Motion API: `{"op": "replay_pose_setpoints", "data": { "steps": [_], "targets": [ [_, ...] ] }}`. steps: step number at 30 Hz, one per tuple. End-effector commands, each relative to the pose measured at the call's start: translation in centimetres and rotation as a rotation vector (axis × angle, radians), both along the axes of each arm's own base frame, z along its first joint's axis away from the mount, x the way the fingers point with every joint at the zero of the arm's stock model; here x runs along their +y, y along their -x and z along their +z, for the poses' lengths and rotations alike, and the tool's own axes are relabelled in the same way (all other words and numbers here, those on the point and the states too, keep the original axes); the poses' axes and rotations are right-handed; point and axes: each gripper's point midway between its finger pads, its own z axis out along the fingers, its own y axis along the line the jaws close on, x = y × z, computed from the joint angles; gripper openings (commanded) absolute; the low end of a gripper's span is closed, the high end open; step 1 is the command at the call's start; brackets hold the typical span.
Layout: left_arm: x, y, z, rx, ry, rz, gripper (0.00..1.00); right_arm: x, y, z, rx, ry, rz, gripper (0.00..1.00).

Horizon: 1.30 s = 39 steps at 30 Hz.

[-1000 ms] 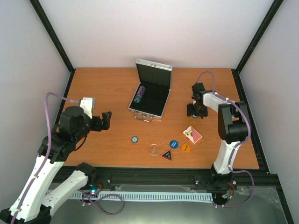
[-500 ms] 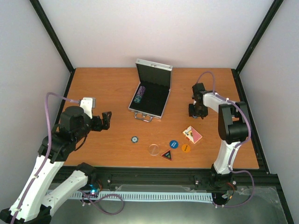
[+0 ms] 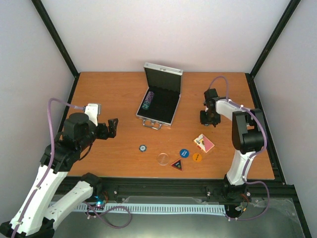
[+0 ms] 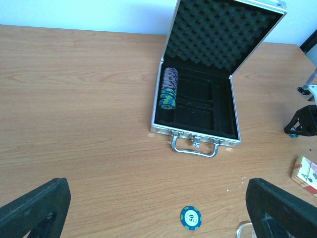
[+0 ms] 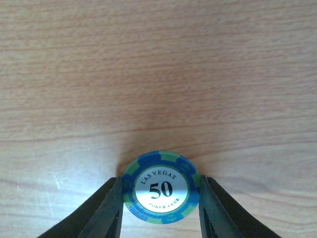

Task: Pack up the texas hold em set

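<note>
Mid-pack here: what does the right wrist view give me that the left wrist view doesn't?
Only right wrist: a blue-green 50 chip close up, with the right hand placing its fingers against both its edges. Only left wrist: the open case with a chip row inside, a loose 50 chip, and the card deck at the frame edge. Both: the wooden table, and the right hand, distant in the left wrist view.

It was a robotics lab test cell: plain white panel walls (image 3: 163,29) and black frame posts (image 3: 53,35) boxed in a wooden desk (image 3: 114,91), with two white robot arms (image 3: 45,176) bolted to a metal rail (image 3: 163,190) and trailing purple cables (image 3: 49,119).
</note>
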Motion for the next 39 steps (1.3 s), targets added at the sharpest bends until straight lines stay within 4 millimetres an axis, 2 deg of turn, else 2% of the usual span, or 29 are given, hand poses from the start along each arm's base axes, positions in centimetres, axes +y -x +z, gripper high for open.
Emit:
{"op": "replay_pose_setpoints", "data": {
  "steps": [1,9,15,17,20,21,22,25,26,29,33,37,39],
  "targets": [
    [0.2,-0.2,0.9,-0.030,0.002,0.012,1.00,0.7,2.1,0.6,0.048,-0.049,-0.001,0.29],
    [0.0,-0.4,0.8,-0.026,0.006,0.009,1.00,1.5,1.9,5.0,-0.038,-0.056,0.025,0.28],
    [-0.2,-0.6,0.5,-0.017,0.008,0.001,1.00,1.4,2.1,5.9,-0.059,-0.041,0.033,0.31],
    [-0.6,-0.7,0.2,-0.005,0.009,-0.014,1.00,1.0,2.0,5.8,-0.064,-0.018,0.035,0.42],
    [-1.3,-1.0,-0.2,0.022,0.017,-0.040,1.00,0.8,1.9,5.7,-0.080,-0.011,0.025,0.74],
    [-1.6,-1.0,-0.3,0.029,0.023,-0.053,1.00,0.8,1.9,5.7,-0.087,-0.016,0.021,0.96],
    [-1.9,-1.1,-0.1,0.029,0.030,-0.066,1.00,0.9,2.0,5.8,-0.094,-0.021,0.022,0.99],
    [-2.8,-1.7,0.4,0.036,0.043,-0.099,1.00,0.4,2.1,6.4,-0.143,-0.012,0.002,1.00],
    [-3.1,-1.9,0.6,0.042,0.044,-0.110,1.00,0.7,2.2,6.8,-0.165,-0.030,0.008,1.00],
    [-3.8,-2.8,1.2,0.061,0.034,-0.130,1.00,1.2,2.6,6.2,-0.144,-0.059,0.022,1.00],
    [-3.6,-4.5,2.7,0.088,0.001,-0.080,1.00,2.8,2.6,6.3,-0.127,-0.157,0.021,1.00],
    [-2.3,-7.0,3.8,0.118,-0.079,0.029,1.00,1.9,1.8,6.9,-0.145,-0.108,-0.023,1.00],
    [-2.4,-8.4,4.2,0.139,-0.104,0.054,1.00,0.9,1.1,6.8,-0.144,-0.050,-0.061,1.00]
  ]
}}
